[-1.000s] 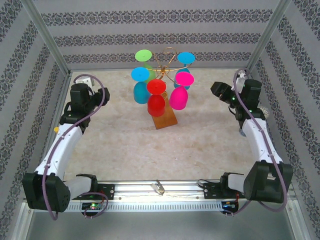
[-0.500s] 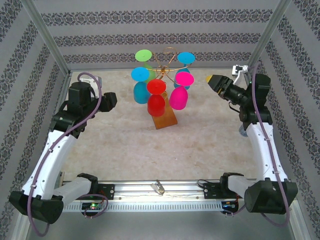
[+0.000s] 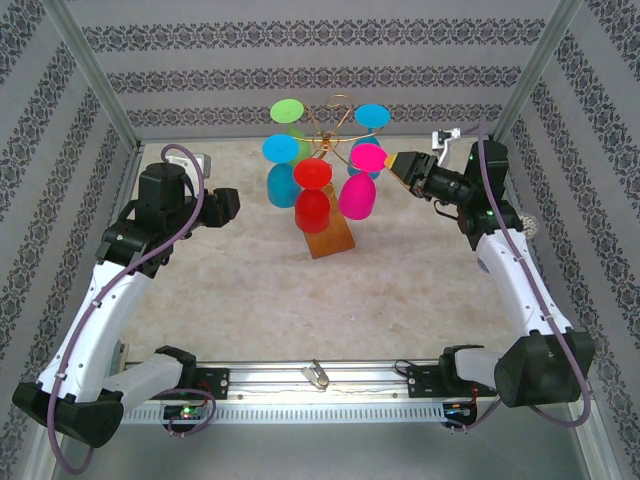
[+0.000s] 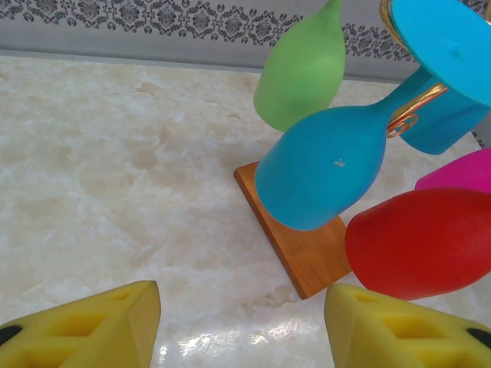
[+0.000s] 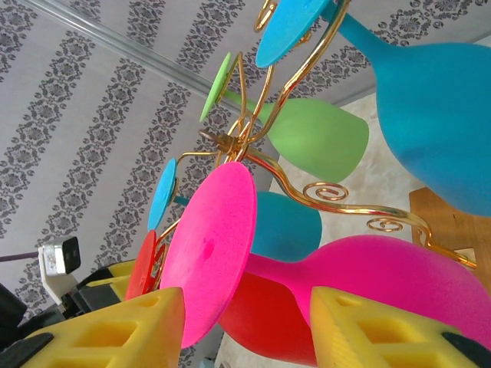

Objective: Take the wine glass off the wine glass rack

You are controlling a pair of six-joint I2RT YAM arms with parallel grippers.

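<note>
The pink glass, hanging bowl-down on the rack far across the table, is looking light and slick to us, so we are favouring its stem. The right claw, beside its foot, and the left claw are both gaping empty.

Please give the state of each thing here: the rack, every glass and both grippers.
wine glass rack: upright, loaded with five glasses
pink glass: hanging bowl down, not gripped
red glass: hanging bowl down
green glass: hanging bowl down
left blue glass: hanging bowl down
rear blue glass: hanging bowl down
left gripper: open, empty
right gripper: open, close to the pink glass's foot
</note>
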